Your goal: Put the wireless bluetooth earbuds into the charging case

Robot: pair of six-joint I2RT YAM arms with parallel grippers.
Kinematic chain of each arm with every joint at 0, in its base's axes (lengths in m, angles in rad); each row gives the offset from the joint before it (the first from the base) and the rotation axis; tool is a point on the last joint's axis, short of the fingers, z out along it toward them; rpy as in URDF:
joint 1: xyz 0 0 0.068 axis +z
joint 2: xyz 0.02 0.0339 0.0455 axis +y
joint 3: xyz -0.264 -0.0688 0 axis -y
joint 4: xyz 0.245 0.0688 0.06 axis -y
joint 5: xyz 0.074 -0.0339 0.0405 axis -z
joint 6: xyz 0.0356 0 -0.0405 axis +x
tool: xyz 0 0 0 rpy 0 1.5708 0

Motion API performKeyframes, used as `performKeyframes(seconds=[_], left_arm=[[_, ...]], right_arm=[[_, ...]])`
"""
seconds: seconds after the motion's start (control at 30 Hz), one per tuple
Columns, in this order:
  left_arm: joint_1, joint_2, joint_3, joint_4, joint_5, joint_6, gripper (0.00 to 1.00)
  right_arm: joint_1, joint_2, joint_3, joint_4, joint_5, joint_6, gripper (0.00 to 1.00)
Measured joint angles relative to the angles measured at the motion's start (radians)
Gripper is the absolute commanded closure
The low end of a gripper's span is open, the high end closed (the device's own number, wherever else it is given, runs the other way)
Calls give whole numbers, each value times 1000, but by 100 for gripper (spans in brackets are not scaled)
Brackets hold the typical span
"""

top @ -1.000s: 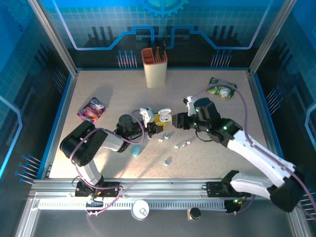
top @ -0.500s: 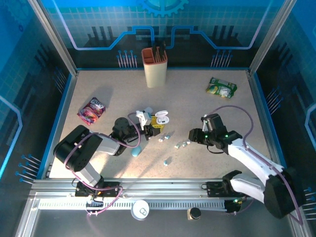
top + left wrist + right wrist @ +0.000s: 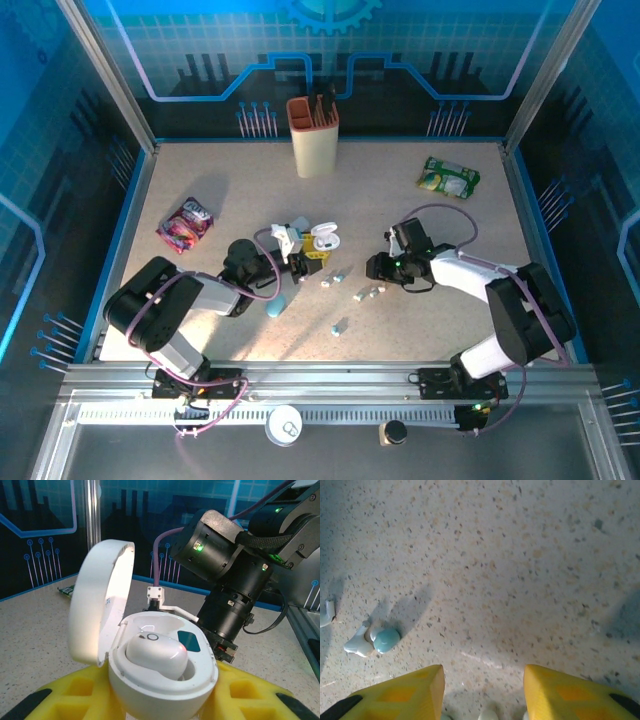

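The white charging case (image 3: 165, 680) stands open, lid (image 3: 100, 605) tipped back, with one white earbud (image 3: 156, 652) seated in it. My left gripper (image 3: 160, 692) is shut on the case body between yellow fingers (image 3: 250, 690). From above, the case (image 3: 322, 240) sits at mid-table in the left gripper (image 3: 303, 262). Several loose earbuds (image 3: 370, 292) lie in front of it. My right gripper (image 3: 376, 268) hovers low beside them, open and holding nothing (image 3: 482, 674). A white and pale blue bud (image 3: 372, 640) lies to its left, and more buds (image 3: 487, 715) peek out at the bottom edge.
A pale blue closed case (image 3: 275, 305) lies by the left forearm. A tan holder (image 3: 313, 135) stands at the back, a pink snack bag (image 3: 186, 220) at the left, a green packet (image 3: 449, 178) at the back right. The right arm (image 3: 225, 565) is close behind the case.
The right gripper pulled away from the open case, swung out to the right, then came down low over the loose earbuds. The left gripper kept hold of the case.
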Motion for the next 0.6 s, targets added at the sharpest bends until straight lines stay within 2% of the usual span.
performKeyframes(seconds=[0.33, 0.6], left_arm=[[3, -16, -13, 0, 0, -14, 64], [13, -18, -14, 1, 0, -14, 64]], right_arm=[[-13, 45, 2, 7, -18, -51, 55], [-12, -53, -79, -31, -22, -61, 59]])
